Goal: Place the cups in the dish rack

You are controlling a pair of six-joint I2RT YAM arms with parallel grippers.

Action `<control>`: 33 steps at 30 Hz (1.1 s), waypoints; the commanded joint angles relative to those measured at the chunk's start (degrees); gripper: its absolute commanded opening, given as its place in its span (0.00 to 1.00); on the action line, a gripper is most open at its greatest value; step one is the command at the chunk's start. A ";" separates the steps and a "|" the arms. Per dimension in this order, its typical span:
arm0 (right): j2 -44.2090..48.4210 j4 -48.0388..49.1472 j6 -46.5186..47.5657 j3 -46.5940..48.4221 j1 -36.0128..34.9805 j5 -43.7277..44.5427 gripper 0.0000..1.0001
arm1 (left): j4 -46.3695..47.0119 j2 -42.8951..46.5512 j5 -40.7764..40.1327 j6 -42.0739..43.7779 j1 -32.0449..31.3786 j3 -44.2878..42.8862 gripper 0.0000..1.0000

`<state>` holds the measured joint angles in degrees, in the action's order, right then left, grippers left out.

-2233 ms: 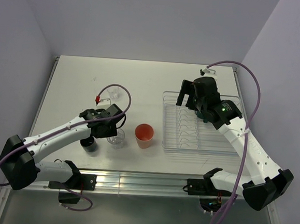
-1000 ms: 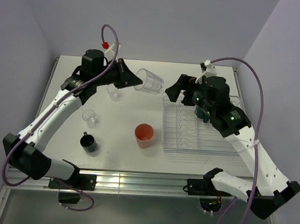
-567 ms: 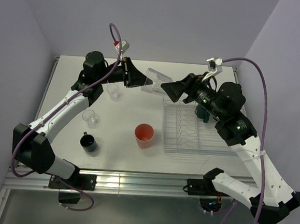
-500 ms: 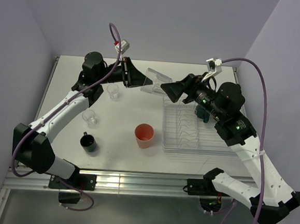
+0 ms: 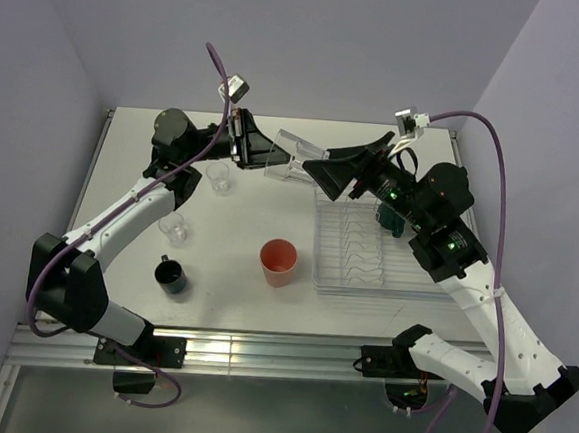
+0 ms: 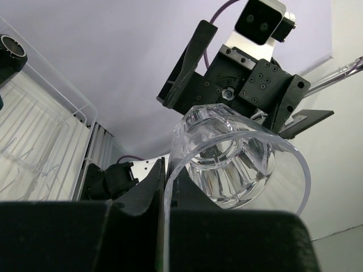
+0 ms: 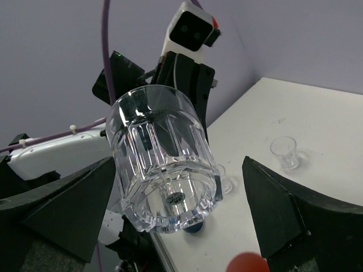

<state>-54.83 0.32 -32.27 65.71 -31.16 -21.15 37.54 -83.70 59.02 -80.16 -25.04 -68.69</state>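
tumbler [image 5: 296, 163]: being gripped at the rim by left gripper [image 5: 277, 162], lying sideways in mid-air by the rack's [image 5: 364, 291] far-left corner | right gripper [image 5: 318, 177]: being held wide open, jaws flanking tumbler's base, contact unclear | orange cup [image 5: 278, 262]: standing on table [image 5: 270, 215], left of rack

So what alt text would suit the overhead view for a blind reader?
Above a white table, the left gripper holds a clear glass tumbler in mid-air, its base toward the open right gripper. Below sit a clear dish rack, an orange cup, a black mug and two small glasses.
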 commanded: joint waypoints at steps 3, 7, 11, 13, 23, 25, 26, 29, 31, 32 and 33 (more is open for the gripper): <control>-1.60 8.38 -1.83 -1.99 -0.22 -5.48 1.00 | 9.30 0.29 1.71 -4.30 -0.36 -0.40 0.00; -3.00 9.61 -2.88 -1.47 -0.22 -7.85 1.00 | 10.36 0.03 1.53 -5.18 -0.45 -0.31 0.00; -3.44 9.79 -3.06 -1.99 -0.31 -8.74 1.00 | 11.85 -0.67 1.44 -6.06 -0.45 -0.22 0.00; -3.44 9.36 -2.89 -2.25 -0.31 -8.74 1.00 | 12.12 -0.94 1.27 -6.24 -0.54 0.04 0.00; -2.30 9.00 -2.80 -3.57 -0.31 -8.38 0.92 | 12.38 -1.90 0.74 -6.24 -0.80 0.22 0.00; -1.95 9.96 -3.15 -4.19 -0.31 -8.21 0.88 | 12.56 -2.08 0.91 -6.32 -0.89 0.31 0.00; -1.78 10.40 -3.41 -4.36 -0.31 -8.12 0.79 | 12.56 -2.17 1.00 -6.32 -0.98 0.39 0.00; -1.42 12.07 -4.29 -4.72 -0.31 -8.38 0.46 | 12.91 -2.08 1.09 -6.41 -1.07 0.92 0.00; -1.25 12.43 -4.82 -4.63 -0.31 -8.47 0.26 | 13.08 -2.17 1.09 -6.59 -1.07 1.18 0.00; -1.25 12.43 -4.91 -4.54 -0.31 -8.30 0.10 | 13.69 -2.17 1.27 -6.76 -1.07 1.27 0.00; -1.07 12.34 -4.91 -4.63 -0.39 -8.12 0.03 | 14.05 -2.26 1.36 -7.02 -1.07 1.53 0.01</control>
<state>-57.28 9.80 -36.21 61.41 -31.31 -29.58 45.93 -86.19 60.10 -86.65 -25.54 -67.42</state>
